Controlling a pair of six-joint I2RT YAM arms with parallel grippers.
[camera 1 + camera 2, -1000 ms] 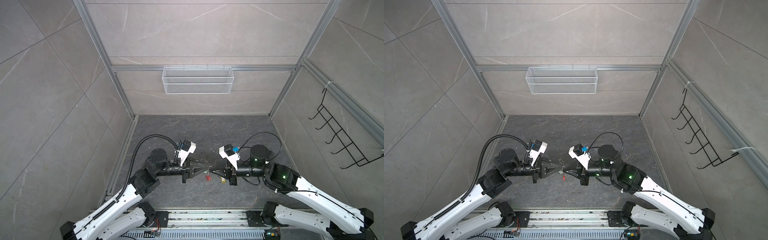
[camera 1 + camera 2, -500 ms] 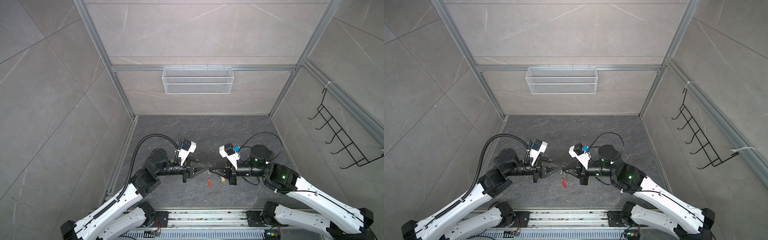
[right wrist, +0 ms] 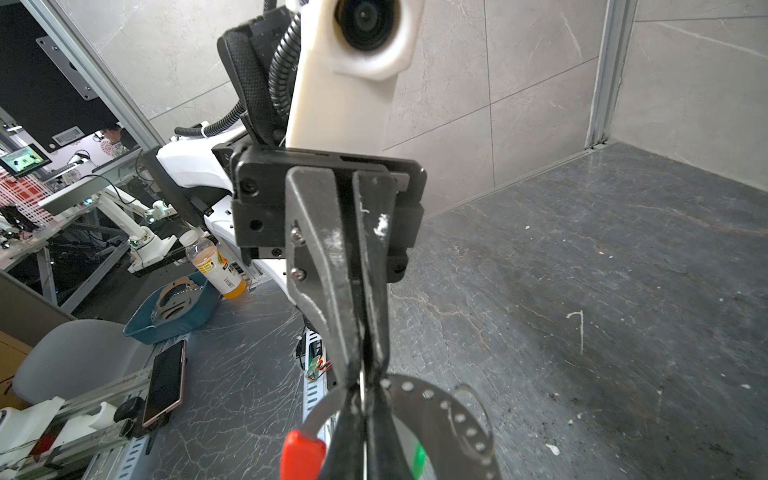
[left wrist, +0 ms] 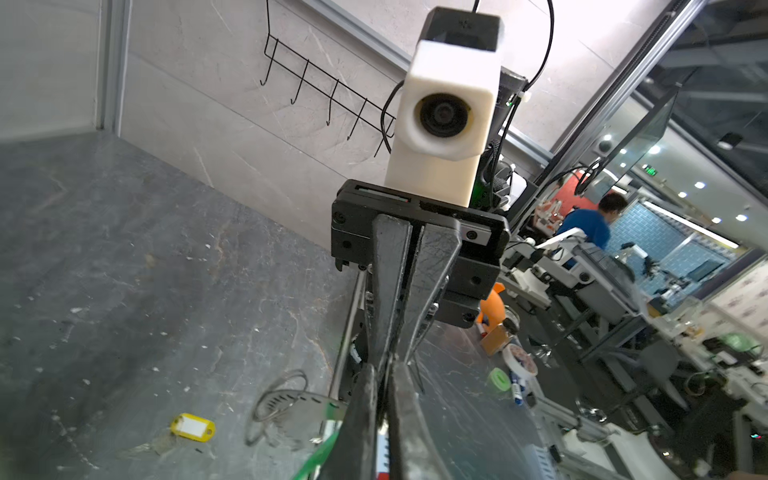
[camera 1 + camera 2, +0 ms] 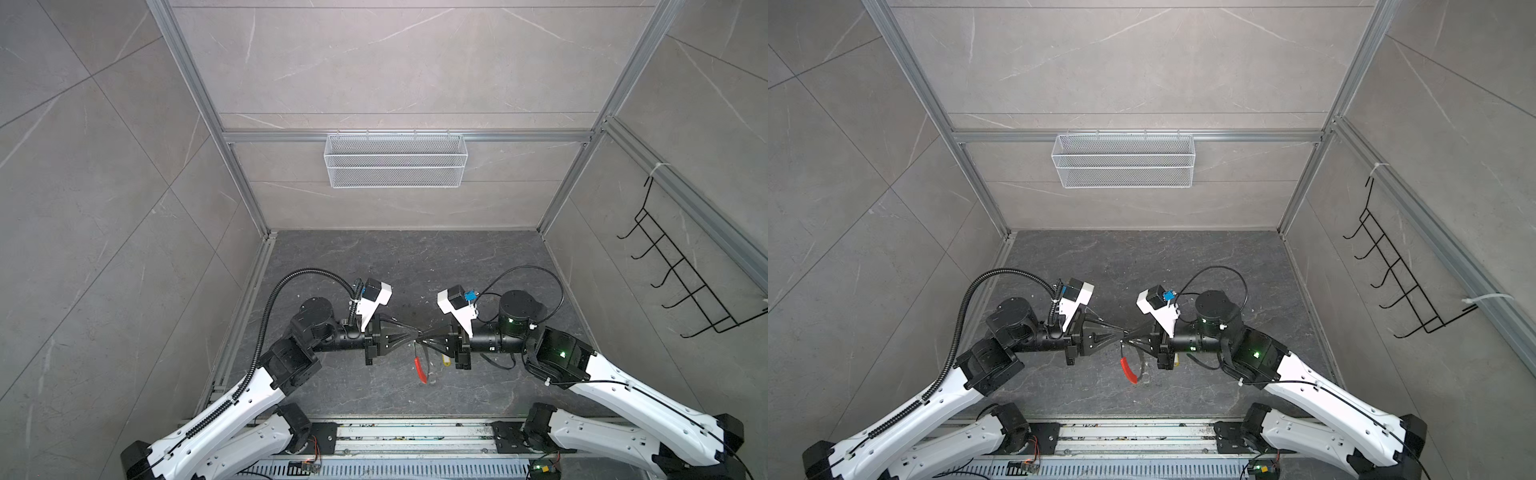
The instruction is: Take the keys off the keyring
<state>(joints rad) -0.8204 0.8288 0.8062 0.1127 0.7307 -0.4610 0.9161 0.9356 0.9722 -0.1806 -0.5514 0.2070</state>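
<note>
The dark stone floor (image 5: 374, 266) spreads beneath the keyring. The two arms reach the keyring from opposite sides, level and nose to nose. In both top views the left gripper (image 5: 417, 334) and the right gripper (image 5: 424, 338) meet tip to tip at its top edge.

The right gripper's jaws are pressed together on the keyring (image 3: 434, 398), a flat grey band with a row of holes that runs out on either side of the fingers. The left gripper's jaws are together too, right at the top of the band. Whether they pinch the band or something on it, I cannot tell.

The red sleeve (image 5: 1128, 371) covers the keyring's hanging part, on the left arm's side. The yellow-tagged key (image 4: 192, 424) lies on the floor apart from the keyring, under the right gripper. The green tag (image 3: 417, 455) sits close behind the keyring, and its link to the keyring is hidden.
</note>
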